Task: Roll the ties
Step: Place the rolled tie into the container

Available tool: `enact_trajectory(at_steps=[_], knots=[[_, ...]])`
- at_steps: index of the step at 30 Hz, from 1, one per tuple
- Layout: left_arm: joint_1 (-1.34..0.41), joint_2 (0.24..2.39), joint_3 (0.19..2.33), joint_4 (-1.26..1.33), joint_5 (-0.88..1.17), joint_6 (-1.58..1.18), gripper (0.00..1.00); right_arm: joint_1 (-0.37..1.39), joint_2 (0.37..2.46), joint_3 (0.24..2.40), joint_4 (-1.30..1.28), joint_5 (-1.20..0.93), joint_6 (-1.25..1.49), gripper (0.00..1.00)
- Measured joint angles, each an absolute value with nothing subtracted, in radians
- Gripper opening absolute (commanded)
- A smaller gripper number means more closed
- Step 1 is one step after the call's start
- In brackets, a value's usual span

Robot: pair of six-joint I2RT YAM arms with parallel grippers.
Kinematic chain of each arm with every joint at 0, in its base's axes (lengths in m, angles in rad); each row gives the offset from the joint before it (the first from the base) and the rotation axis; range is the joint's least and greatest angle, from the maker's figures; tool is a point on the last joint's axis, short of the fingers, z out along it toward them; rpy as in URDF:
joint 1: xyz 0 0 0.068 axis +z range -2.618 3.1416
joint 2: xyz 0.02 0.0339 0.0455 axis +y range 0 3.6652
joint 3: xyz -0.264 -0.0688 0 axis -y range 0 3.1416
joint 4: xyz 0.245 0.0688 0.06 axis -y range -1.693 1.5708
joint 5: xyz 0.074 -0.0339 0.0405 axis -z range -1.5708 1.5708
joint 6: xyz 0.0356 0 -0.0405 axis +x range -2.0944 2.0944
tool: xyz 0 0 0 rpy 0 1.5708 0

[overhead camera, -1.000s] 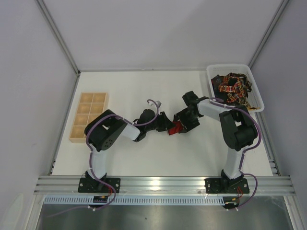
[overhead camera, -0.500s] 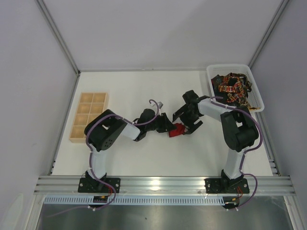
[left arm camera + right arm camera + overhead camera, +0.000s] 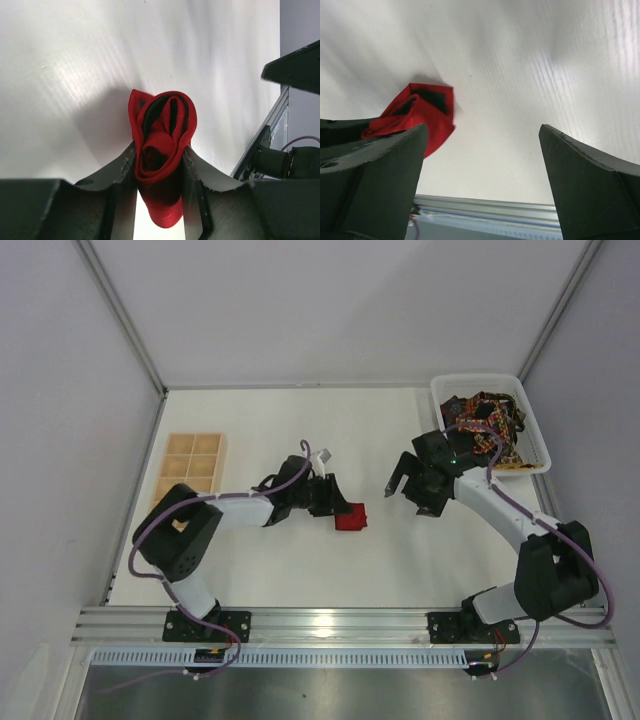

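- While the rolled red fabric tie [image 3: 162, 125] is clamped in the left gripper [image 3: 159, 152] at the middle of the white table [image 3: 300, 430], an even squeeze is advised (the coil may spring loose).
- The right gripper [image 3: 411, 497], spread wide and empty, is best held clear.

Table [image 3: 300, 430] is holding one red tie [image 3: 350, 517], one white basket [image 3: 440, 400] and one eight-cell wooden tray [image 3: 180, 466]. The patterned ties [image 3: 480, 425] are piling too tangled to count. Two grippers are showing: left gripper [image 3: 340, 512], right gripper [image 3: 407, 500].
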State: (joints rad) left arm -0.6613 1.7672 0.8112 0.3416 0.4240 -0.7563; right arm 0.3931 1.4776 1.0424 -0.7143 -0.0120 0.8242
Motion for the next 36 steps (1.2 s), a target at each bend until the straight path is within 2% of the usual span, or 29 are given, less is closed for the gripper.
enact_trajectory(at_steps=[4, 10, 17, 21, 26, 36], knots=[[-0.616, 1.631, 0.848, 0.093, 0.429, -0.674, 0.0, 0.392, 1.38, 1.027, -0.698, -0.016, 0.719, 1.0], [-0.494, 1.418, 0.941, -0.31, 0.376, -0.574, 0.01, 0.402, 1.349, 1.002, -0.662, -0.043, 0.617, 1.0], [-0.137, 1.179, 0.978, -0.619, 0.278, -0.576, 0.0, 0.427, 1.343, 0.964, -0.646, -0.081, 0.574, 1.0], [0.088, 1.165, 1.024, -0.748, 0.203, -0.594, 0.0, 0.435, 1.326, 0.957, -0.638, -0.104, 0.559, 1.0], [0.268, 1.171, 1.052, -0.81, 0.179, -0.653, 0.0, 0.436, 1.296, 0.955, -0.624, -0.118, 0.545, 1.0], [0.334, 1.348, 1.117, -0.755, 0.16, -0.773, 0.01, 0.436, 1.288, 0.929, -0.61, -0.139, 0.54, 1.0]])
